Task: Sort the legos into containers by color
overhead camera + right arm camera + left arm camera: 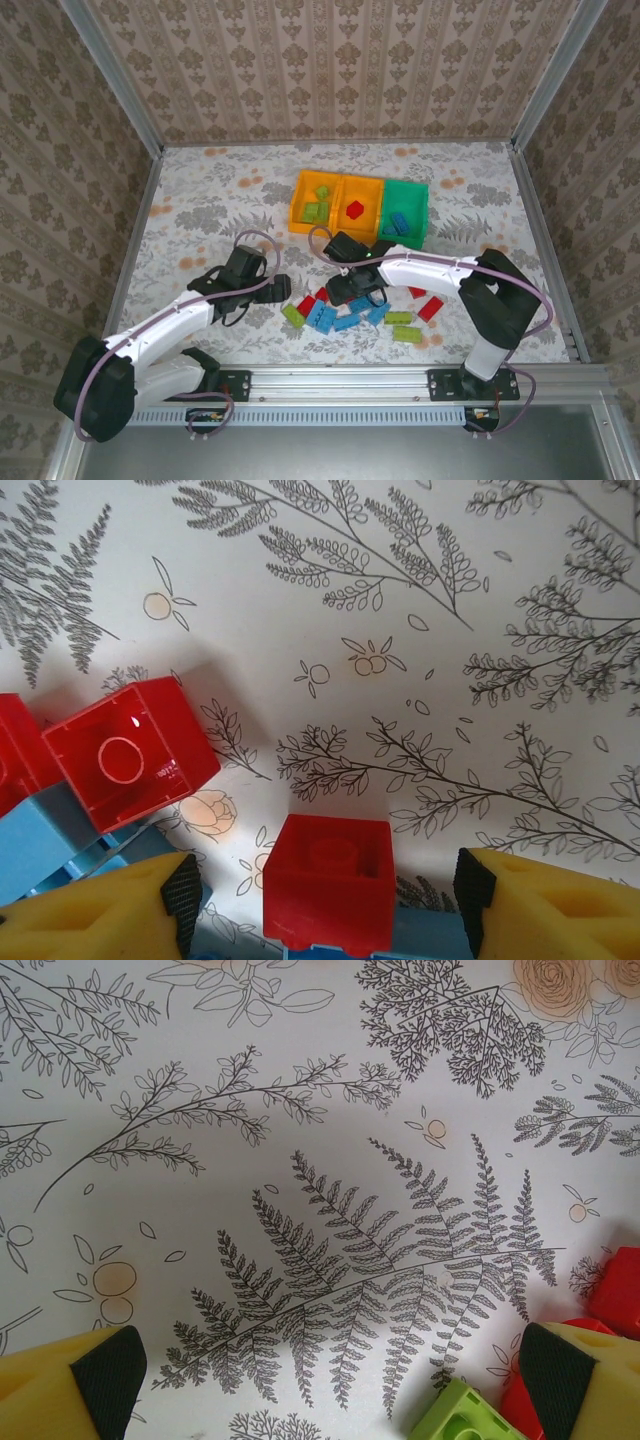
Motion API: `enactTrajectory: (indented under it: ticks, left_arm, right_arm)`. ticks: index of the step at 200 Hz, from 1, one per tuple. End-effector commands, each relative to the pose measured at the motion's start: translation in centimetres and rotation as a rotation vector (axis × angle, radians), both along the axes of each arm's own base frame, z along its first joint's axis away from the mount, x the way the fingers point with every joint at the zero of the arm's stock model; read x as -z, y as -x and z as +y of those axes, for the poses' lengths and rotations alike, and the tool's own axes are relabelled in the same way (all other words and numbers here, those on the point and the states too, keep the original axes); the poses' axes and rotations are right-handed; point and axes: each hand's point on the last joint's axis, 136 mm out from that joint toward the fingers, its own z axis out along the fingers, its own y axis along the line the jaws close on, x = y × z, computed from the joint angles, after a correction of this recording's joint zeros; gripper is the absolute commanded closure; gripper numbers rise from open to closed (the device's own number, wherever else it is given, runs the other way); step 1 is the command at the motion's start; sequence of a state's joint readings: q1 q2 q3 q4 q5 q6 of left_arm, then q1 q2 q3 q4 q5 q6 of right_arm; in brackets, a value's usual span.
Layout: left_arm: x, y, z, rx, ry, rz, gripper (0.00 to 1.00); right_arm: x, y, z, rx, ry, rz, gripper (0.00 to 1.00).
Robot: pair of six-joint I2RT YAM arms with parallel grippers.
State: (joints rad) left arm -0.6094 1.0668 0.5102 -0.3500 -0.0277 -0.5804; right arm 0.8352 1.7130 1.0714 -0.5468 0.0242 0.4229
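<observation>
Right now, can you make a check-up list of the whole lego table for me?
Surface: flowery tablecloth, flat.
Job's things: red, blue and green legos lie heaped near the front. Two orange bins and a green bin stand side by side behind, with at least one brick in each.
Clutter: nothing seen.
Grippers: left gripper is open above the cloth. Right gripper is open, straddling a red brick.
Cables: purple cables loop along both arms.
Surroundings: patterned walls, metal frame.
</observation>
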Motion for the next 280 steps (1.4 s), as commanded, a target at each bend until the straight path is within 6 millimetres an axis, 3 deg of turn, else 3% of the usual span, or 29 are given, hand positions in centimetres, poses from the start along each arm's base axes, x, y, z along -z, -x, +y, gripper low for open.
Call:
enactTrajectory:
  ticks: [1, 43, 77, 108, 130, 154, 180, 199, 242, 280]
  left_arm:
    - [0.5, 0.1, 0.3, -0.003, -0.022, -0.003, 0.00]
    - [0.4, -0.1, 0.3, -0.007, -0.019, -0.011, 0.00]
    - [0.4, 0.0, 0.4, -0.006, -0.025, -0.008, 0.00]
    - [0.6, 0.1, 0.5, -0.011, -0.028, -0.007, 0.00]
    - [0.5, 0.1, 0.5, -0.011, -0.027, -0.008, 0.00]
    - [0.4, 0.1, 0.4, -0.001, -0.032, -0.013, 0.00]
    - [0.5, 0.1, 0.3, 0.005, -0.039, -0.012, 0.00]
    - [0.8, 0.2, 0.1, 0.011, -0.040, -0.009, 0.00]
    - [1.2, 0.1, -0.3, 0.023, -0.045, 0.001, 0.00]
    - [1.4, 0.0, -0.7, 0.033, -0.051, 0.004, 0.00]
  right_arm:
    - [1.1, 0.6, -0.3, 0.005, 0.036, 0.029, 0.30]
    - [1.7, 0.7, -0.1, -0.008, 0.045, 0.036, 0.36]
    - [1.8, 0.6, -0.2, -0.012, 0.065, 0.037, 0.55]
    - [1.2, 0.4, -0.4, -0.012, 0.073, 0.023, 0.63]
    - [-0.5, -0.6, 0.0, 0.000, 0.044, -0.025, 0.65]
    - [-3.6, -3.7, -0.2, 0.071, -0.029, -0.115, 0.66]
    - [-6.7, -8.9, -2.2, 0.222, -0.092, -0.242, 0.67]
    - [-7.9, -12.0, -3.2, 0.265, -0.067, -0.331, 0.67]
    - [-7.7, -17.8, -4.3, 0.310, 0.016, -0.384, 0.65]
    - [-6.5, -20.8, -5.0, 0.358, 0.009, -0.364, 0.62]
